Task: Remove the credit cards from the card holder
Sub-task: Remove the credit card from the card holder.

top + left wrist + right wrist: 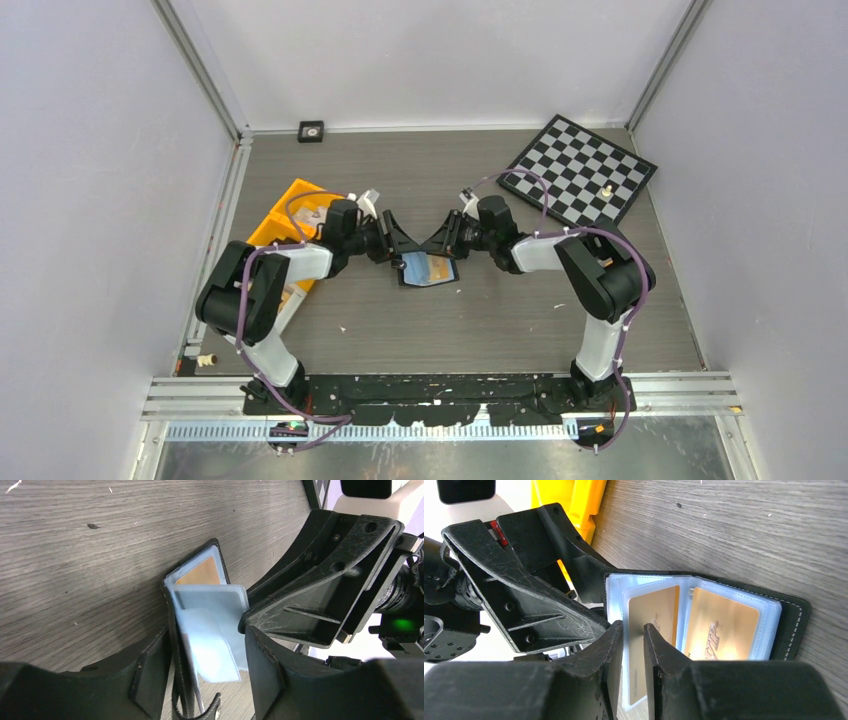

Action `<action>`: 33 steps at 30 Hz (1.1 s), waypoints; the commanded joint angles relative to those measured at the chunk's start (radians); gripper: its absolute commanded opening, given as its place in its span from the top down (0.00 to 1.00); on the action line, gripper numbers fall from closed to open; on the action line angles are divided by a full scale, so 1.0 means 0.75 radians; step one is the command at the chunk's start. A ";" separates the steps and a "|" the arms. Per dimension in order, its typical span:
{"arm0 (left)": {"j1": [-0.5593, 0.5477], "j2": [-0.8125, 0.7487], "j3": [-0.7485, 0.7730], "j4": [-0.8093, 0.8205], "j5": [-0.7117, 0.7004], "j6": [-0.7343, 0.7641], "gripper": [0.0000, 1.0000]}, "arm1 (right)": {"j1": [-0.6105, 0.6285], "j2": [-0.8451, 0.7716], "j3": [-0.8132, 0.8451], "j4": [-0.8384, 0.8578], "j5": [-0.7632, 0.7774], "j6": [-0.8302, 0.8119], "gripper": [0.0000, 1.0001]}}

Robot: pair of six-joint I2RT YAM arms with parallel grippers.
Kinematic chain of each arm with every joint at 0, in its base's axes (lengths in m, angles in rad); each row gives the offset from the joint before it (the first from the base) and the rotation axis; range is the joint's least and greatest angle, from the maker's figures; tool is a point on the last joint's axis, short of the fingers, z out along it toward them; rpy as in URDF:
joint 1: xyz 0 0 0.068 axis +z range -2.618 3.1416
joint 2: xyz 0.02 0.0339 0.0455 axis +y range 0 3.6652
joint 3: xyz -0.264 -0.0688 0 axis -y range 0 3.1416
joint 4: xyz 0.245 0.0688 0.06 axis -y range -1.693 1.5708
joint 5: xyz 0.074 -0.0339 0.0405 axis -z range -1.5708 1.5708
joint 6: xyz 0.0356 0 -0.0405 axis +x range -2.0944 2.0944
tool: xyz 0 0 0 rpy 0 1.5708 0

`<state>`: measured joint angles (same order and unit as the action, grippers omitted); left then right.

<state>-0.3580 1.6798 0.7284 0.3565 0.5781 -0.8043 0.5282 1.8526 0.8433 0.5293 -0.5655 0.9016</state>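
**Two hands at the open card holder**

Both arms reach to the middle of the bench (500, 320), where the card holder (430, 270) lies opened out. Its black cover is down and its clear grey-blue sleeves face up.

The left hand (206, 645) is at one end of the holder with its fingers well apart and clamped on nothing. The black cover edge runs just beside one finger, and loose sleeves fan across the gap towards the other.

The right hand (633, 630) meets the holder from the opposite side, close to the left hand. Its fingers are drawn almost together, leaving a narrow slot. The edge of a raised sleeve lies in that slot, but I cannot tell whether the fingers actually press on it.

Two orange-tan credit cards (719, 630) show in the right wrist view, both inside their sleeves. One is in the raised sleeve at the right hand's fingers. The other lies flat in the next sleeve, nearer the holder's stitched edge.

An orange bin (285, 215) sits beside the left arm. A chessboard (578, 168) lies in the far right corner, well apart from the holder.
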 commanded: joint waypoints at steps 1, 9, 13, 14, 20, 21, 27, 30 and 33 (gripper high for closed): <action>0.014 0.014 -0.012 0.101 0.020 -0.022 0.46 | 0.017 0.004 0.023 0.151 -0.072 0.054 0.74; 0.027 0.024 -0.015 0.104 0.028 -0.033 0.51 | 0.017 0.028 0.019 0.227 -0.114 0.098 0.65; 0.027 0.017 -0.024 0.122 0.026 -0.035 0.46 | 0.020 0.031 0.007 0.297 -0.131 0.133 0.54; 0.027 0.019 -0.022 0.118 0.027 -0.034 0.48 | 0.019 0.032 0.008 0.285 -0.130 0.131 0.59; 0.029 0.030 -0.015 0.101 0.024 -0.033 0.45 | 0.020 0.050 0.007 0.337 -0.150 0.161 0.73; 0.029 0.029 -0.017 0.098 0.024 -0.032 0.43 | 0.020 0.052 0.007 0.342 -0.150 0.164 0.72; 0.034 0.028 -0.016 0.095 0.024 -0.030 0.41 | 0.017 0.056 0.013 0.322 -0.149 0.158 0.79; 0.036 0.026 -0.017 0.095 0.022 -0.028 0.41 | 0.019 0.057 0.019 0.303 -0.147 0.152 0.86; 0.037 0.034 -0.012 0.091 0.027 -0.029 0.43 | 0.019 0.047 0.037 0.187 -0.109 0.100 0.90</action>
<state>-0.3317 1.6886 0.7223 0.4141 0.5980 -0.8345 0.5304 1.9011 0.8364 0.6792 -0.6388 1.0035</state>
